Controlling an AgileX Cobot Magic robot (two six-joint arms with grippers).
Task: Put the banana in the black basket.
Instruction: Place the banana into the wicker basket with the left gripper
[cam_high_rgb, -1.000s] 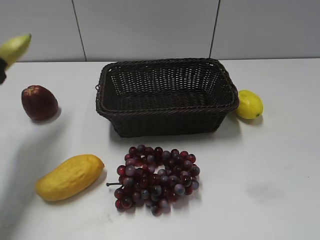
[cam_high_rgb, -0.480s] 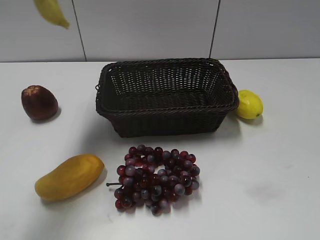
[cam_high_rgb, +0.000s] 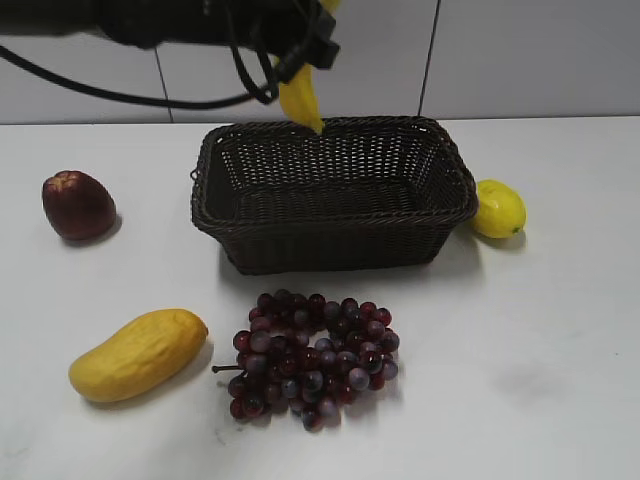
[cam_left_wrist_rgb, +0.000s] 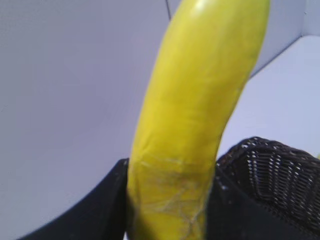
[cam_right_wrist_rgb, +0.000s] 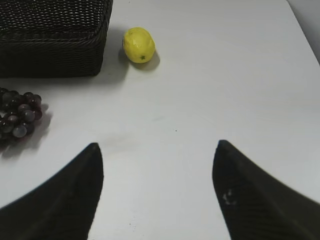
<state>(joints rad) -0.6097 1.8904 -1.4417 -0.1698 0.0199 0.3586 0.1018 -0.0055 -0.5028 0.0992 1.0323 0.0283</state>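
Note:
My left gripper (cam_high_rgb: 300, 50) is shut on the yellow banana (cam_high_rgb: 300, 98) and holds it in the air above the back rim of the black basket (cam_high_rgb: 330, 215), tip pointing down. In the left wrist view the banana (cam_left_wrist_rgb: 195, 120) fills the frame between the two black fingers (cam_left_wrist_rgb: 170, 200), with the basket's rim (cam_left_wrist_rgb: 280, 170) at the lower right. The basket shows nothing inside it. My right gripper (cam_right_wrist_rgb: 157, 150) is open and empty over bare table, out of the exterior view. The basket's corner (cam_right_wrist_rgb: 55, 40) shows at the upper left of the right wrist view.
A lemon (cam_high_rgb: 498, 208) lies right of the basket, also seen in the right wrist view (cam_right_wrist_rgb: 139, 45). A bunch of dark red grapes (cam_high_rgb: 312, 355) lies in front of the basket. A mango (cam_high_rgb: 138, 353) is at the front left and a red apple (cam_high_rgb: 77, 204) at the left.
My left arm has swung in from the left with the banana, carrying it rightward from the top left corner to above the basket's back rim. Nothing on the table moved.

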